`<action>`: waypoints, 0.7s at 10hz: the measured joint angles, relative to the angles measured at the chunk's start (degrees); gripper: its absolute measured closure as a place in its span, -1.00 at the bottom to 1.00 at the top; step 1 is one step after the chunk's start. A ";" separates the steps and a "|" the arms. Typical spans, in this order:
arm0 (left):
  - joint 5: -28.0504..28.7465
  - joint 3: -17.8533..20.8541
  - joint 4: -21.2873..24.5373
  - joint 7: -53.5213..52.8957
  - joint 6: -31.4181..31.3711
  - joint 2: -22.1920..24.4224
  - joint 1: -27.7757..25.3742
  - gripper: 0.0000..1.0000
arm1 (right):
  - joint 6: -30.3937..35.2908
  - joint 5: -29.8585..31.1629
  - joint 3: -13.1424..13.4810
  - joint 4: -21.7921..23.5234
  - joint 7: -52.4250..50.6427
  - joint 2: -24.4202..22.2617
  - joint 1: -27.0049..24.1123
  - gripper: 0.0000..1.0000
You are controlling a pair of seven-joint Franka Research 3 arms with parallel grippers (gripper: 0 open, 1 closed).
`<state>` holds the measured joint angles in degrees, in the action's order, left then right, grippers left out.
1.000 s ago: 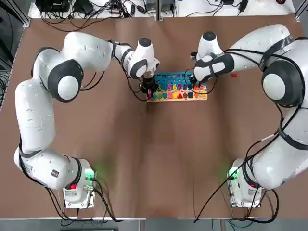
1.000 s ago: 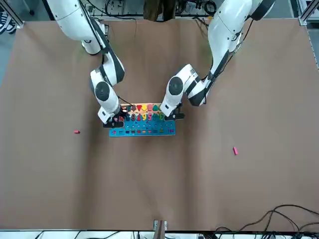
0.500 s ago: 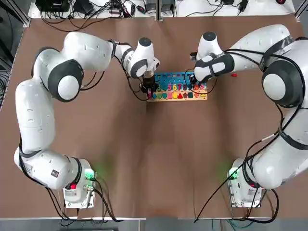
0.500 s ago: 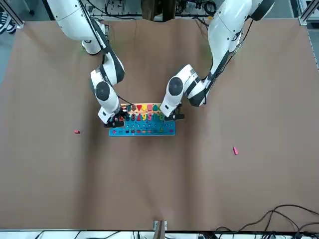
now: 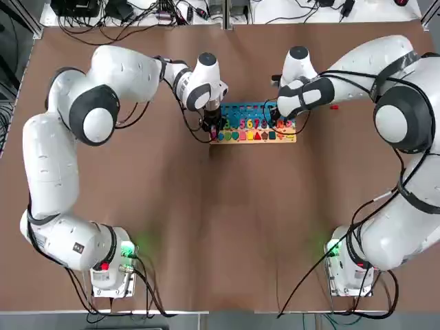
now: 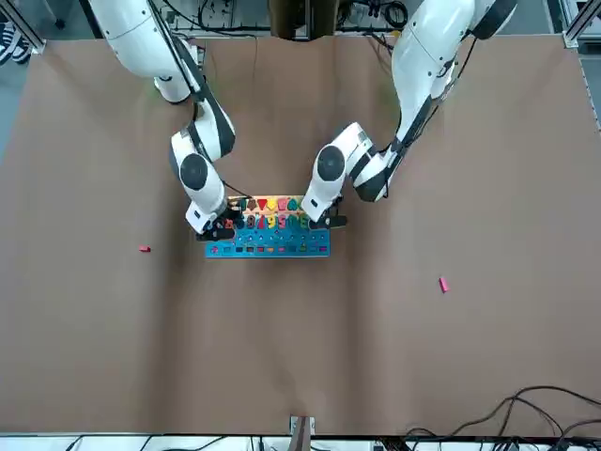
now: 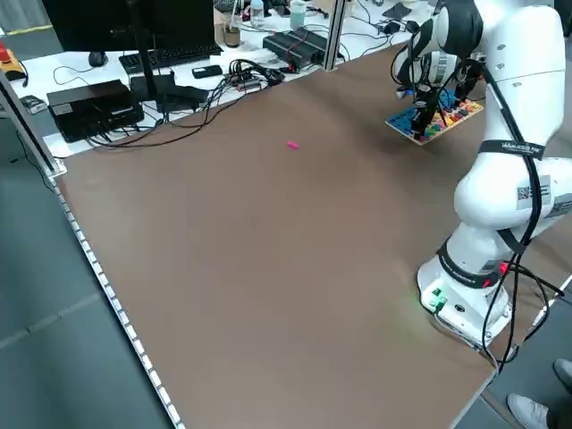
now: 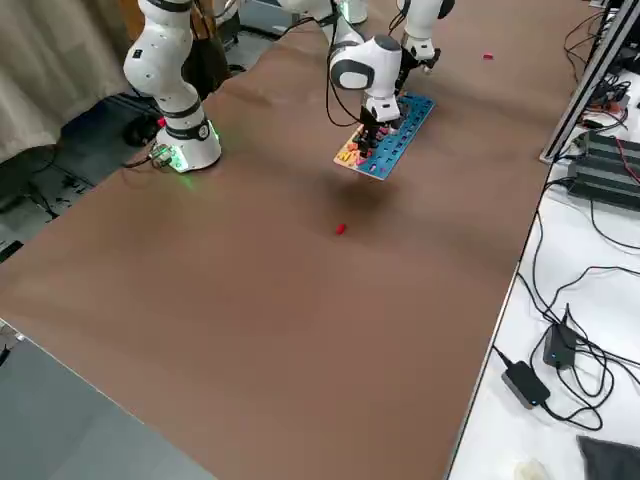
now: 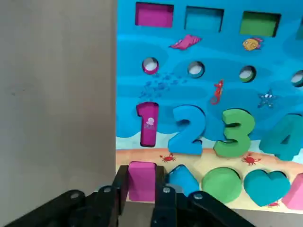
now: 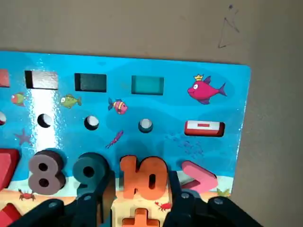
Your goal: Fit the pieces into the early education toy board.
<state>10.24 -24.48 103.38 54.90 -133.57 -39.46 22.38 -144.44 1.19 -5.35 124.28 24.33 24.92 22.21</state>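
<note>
Top view: the toy board (image 5: 251, 136) lies on the desk (image 5: 227, 227), nearer the edge opposite the arms' bases, with the left gripper (image 5: 213, 130) over its left end.

Front view: a red piece (image 6: 145, 249) and a pink piece (image 6: 443, 285) lie loose, well apart, on opposite sides of the board.

Left wrist view: the left jaws grip a pink square (image 9: 142, 182) at the board's corner.

Right wrist view: the right gripper (image 10: 142, 189) has its jaws open around the orange 10 (image 10: 150, 177).
</note>
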 joint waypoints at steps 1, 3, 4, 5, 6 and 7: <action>0.00 0.00 0.00 0.00 0.00 0.00 0.00 0.47 | 0.00 0.00 0.00 0.00 0.00 0.00 0.00 -0.07; 0.00 0.00 -0.01 0.00 0.00 0.00 0.00 0.47 | 0.03 0.00 -0.01 0.00 0.00 -0.03 0.00 -0.07; 0.00 0.01 -0.03 0.00 0.00 0.00 0.00 0.47 | 0.25 0.00 -0.03 -0.02 0.00 -0.22 0.00 -0.07; 0.03 0.13 -0.18 -0.06 -0.07 -0.07 0.00 0.46 | 0.65 0.00 -0.12 -0.06 0.00 -0.68 0.00 -0.07; 0.04 0.25 -0.43 -0.06 -0.13 -0.19 0.00 0.46 | 1.16 0.00 -0.29 -0.12 0.00 -1.17 0.01 -0.07; 0.04 0.36 -0.70 -0.06 -0.13 -0.32 0.00 0.44 | 1.79 -0.01 -0.36 -0.14 0.00 -1.88 0.01 -0.07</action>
<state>10.29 -24.12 102.68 54.84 -133.70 -39.79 22.38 -142.65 1.19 -5.71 124.14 24.33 23.04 22.21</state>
